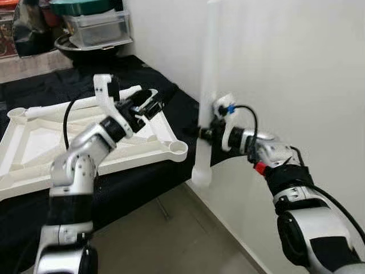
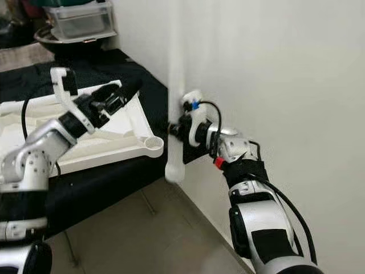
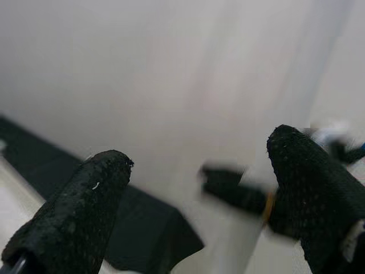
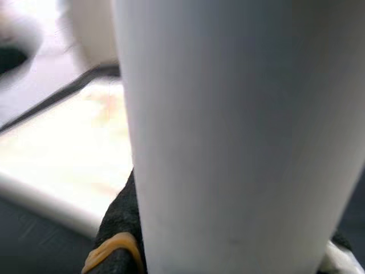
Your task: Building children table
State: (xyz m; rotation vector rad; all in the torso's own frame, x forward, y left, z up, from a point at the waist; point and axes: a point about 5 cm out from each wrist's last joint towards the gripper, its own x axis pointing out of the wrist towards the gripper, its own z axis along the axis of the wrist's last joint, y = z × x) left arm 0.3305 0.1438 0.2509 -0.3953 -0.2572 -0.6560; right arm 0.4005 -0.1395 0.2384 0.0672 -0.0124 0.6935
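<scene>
The right claw is gripping the white leg upright (long axis vertical), just beside the tabletop's corner socket; the left claw is hovering unclenched above the tabletop.

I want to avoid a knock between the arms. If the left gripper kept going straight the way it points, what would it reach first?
Probably the white table leg held upright by the right gripper. The open left gripper points toward it across the tabletop frame's corner, though depth is hard to judge.
</scene>
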